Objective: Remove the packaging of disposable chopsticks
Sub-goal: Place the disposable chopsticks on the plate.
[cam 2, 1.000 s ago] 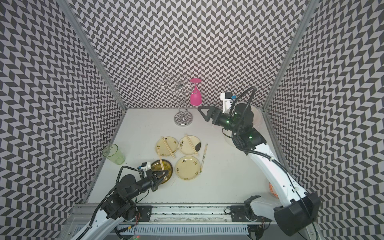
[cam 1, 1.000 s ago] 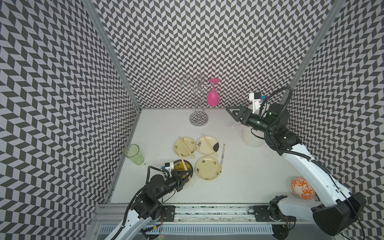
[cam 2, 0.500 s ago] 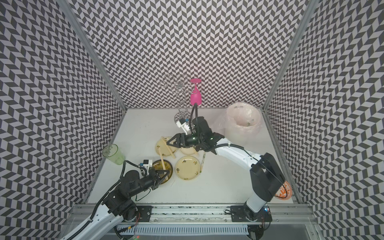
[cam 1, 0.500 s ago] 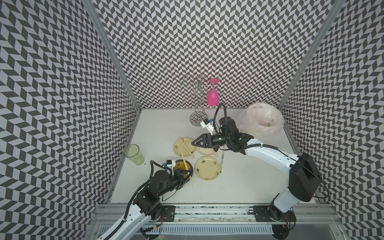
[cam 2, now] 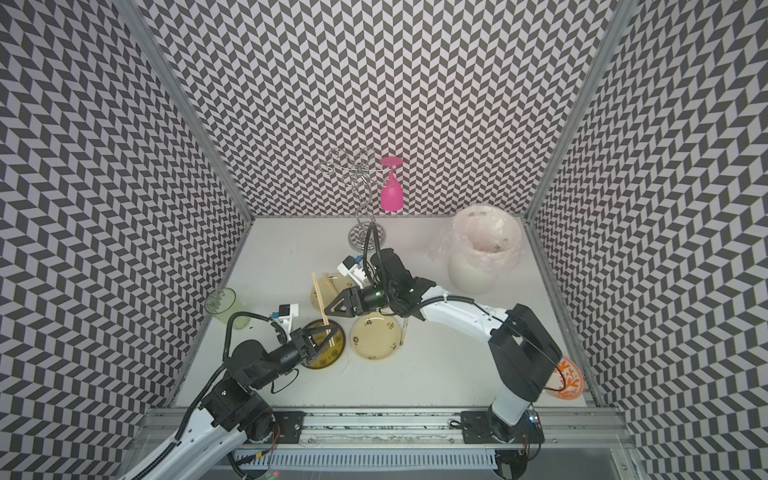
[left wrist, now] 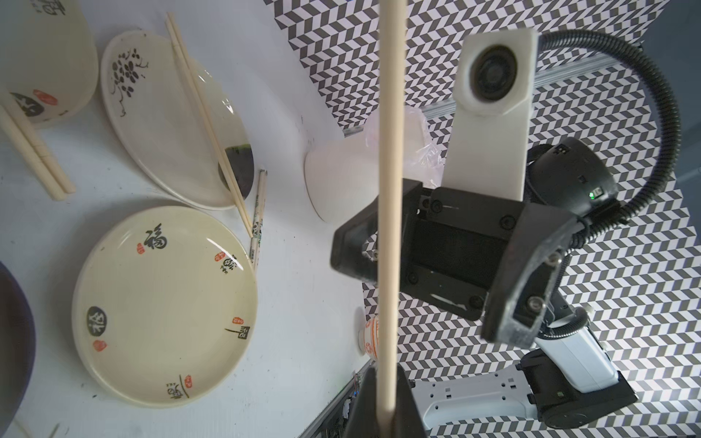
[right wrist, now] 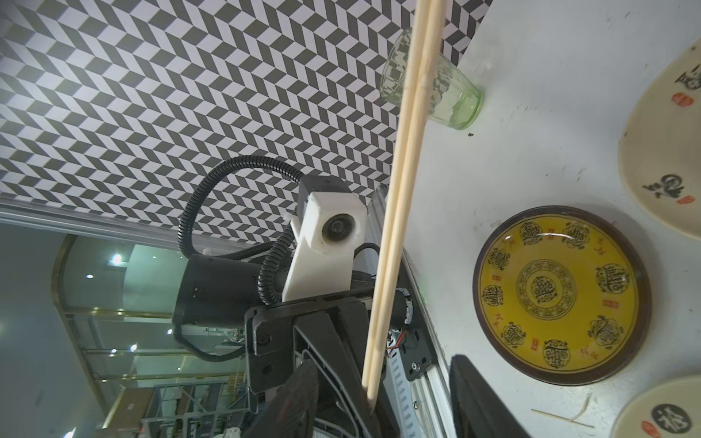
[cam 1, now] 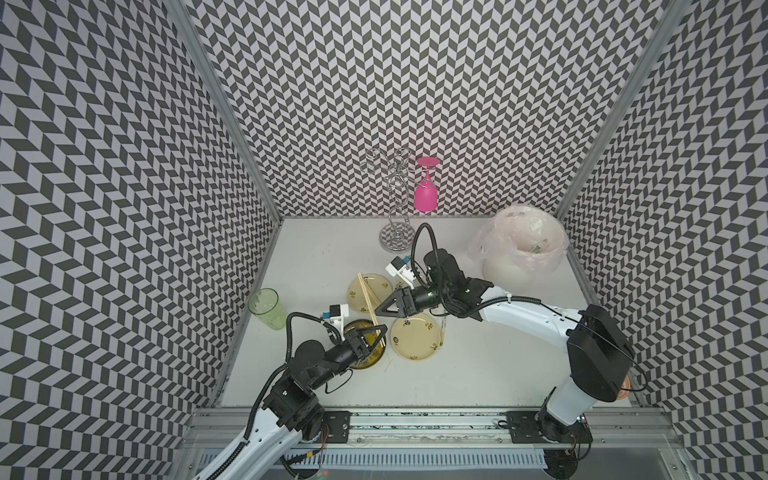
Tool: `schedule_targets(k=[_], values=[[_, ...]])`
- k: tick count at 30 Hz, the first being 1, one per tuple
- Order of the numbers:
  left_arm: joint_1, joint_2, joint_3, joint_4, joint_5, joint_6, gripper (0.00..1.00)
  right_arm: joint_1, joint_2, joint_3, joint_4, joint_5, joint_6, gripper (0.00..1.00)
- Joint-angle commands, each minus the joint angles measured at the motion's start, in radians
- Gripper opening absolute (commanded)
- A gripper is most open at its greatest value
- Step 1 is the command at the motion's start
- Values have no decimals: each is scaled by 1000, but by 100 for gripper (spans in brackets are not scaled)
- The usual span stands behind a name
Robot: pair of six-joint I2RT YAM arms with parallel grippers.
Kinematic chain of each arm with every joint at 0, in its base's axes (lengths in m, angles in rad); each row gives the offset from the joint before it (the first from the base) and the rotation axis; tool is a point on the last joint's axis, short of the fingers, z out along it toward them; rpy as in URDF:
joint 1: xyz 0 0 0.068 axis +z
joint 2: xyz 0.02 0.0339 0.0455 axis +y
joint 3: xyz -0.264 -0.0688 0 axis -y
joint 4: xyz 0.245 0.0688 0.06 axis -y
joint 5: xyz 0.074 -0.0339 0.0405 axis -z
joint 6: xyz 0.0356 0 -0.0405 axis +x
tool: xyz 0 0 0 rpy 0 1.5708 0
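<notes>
My left gripper is shut on the lower end of a bare pair of disposable chopsticks. The pair slants up and back over the plates. My right gripper reaches in from the right at the pair's middle. Its jaws stand either side of the sticks with gaps showing, so it is open. One wrapped pair in its packaging lies on the table right of the front cream plate. Another bare pair lies across a back plate.
A white bin lined with a pinkish bag stands at the back right. A green glass is at the left wall, a wire rack with a pink glass at the back. A dark yellow dish sits under my left gripper. An orange bowl is front right.
My right arm has swung from the bin at the back right down to the middle, and its jaws have narrowed around the held chopsticks. The left gripper has risen a little.
</notes>
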Motion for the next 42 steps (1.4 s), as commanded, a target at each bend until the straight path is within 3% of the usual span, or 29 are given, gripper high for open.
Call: schedule_targets(k=[1,6,8,13,15,16,18,20,21,23,29,33,37,42], values=[[2,-13,-8,70,26,-5,0,32,31,43,82,-41,-1,53],[2,-18,-2,51,31,-11,0,54,53,66,119,-67,11,41],[2,-25,-8,42,31,-18,0,56,52,67,130,-66,16,23],[3,-81,-29,34,-4,-49,0,56,43,63,120,-55,-1,0],[2,-97,-38,35,-8,-60,0,56,38,58,129,-46,1,0],[2,-101,-38,31,-8,-61,7,55,34,55,137,-42,3,0],[2,-106,-14,-14,-20,-44,38,54,28,56,139,-15,2,0],[3,-110,58,-126,-62,20,62,40,12,56,134,29,0,0],[2,-109,111,-199,-93,65,88,27,0,53,136,55,4,0],[2,-92,219,-318,-160,154,99,-5,-26,51,122,103,-2,0],[3,126,610,-620,-358,467,98,-95,-15,64,-43,184,-73,0],[2,380,860,-724,-502,662,96,-1,76,86,-129,181,-107,0],[2,488,957,-669,-612,798,95,99,164,76,-103,184,-83,0],[15,494,960,-569,-681,895,96,182,301,170,-188,196,-119,0]])
